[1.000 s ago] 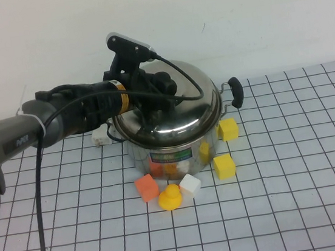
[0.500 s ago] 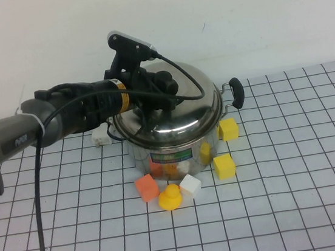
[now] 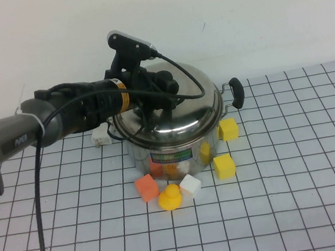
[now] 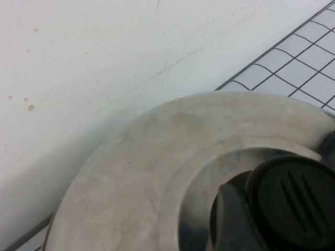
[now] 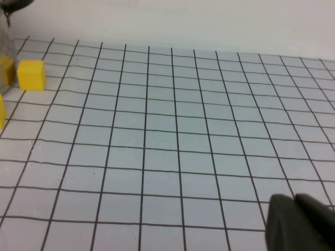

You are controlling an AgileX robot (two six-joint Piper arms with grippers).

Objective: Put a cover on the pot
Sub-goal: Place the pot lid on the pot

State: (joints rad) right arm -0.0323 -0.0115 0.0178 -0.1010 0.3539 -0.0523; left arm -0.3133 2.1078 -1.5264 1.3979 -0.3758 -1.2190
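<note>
The pot (image 3: 176,143) stood near the middle of the gridded table (image 3: 298,195), towards the back wall, and its front carried a colourful label (image 3: 171,157) of green, red and orange bands; the print on it was too small to read. White lettering ran along the grey forearm of the left arm (image 3: 10,142), but it could not be made out for certain. The domed steel lid (image 3: 184,108) sat on the pot's rim. The left arm reached in level from the left, over the pot's near-left edge, with the left gripper (image 3: 164,91) above the lid at its black knob (image 4: 293,201); whether the claw was clamped on the knob or spread around it could not be told. The right gripper (image 5: 301,225) showed only as a dark tip high over bare grid, well apart from the pot. Yellow blocks (image 3: 224,167), an orange block (image 3: 146,187), a white block (image 3: 190,186) and a yellow duck (image 3: 170,197) lay around the pot's front.
</note>
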